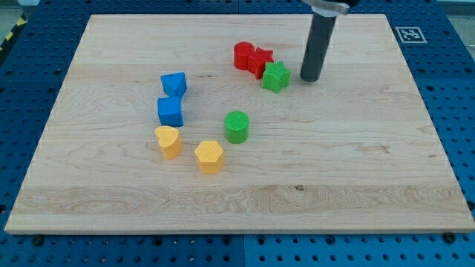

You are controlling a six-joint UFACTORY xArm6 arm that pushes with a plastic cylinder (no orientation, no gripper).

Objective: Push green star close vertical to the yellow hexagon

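Observation:
The green star (276, 76) lies near the view's top, touching a red block (260, 61) at its upper left. The yellow hexagon (209, 156) lies lower, left of centre. My tip (309, 78) rests on the board just to the right of the green star, a small gap apart from it.
A second red block (243, 55) sits left of the first. A green cylinder (237, 126) lies between the star and the hexagon. Two blue blocks (174, 83) (170, 111) and a yellow block (168, 141) stand at the left. The wooden board (371, 185) has edges on all sides.

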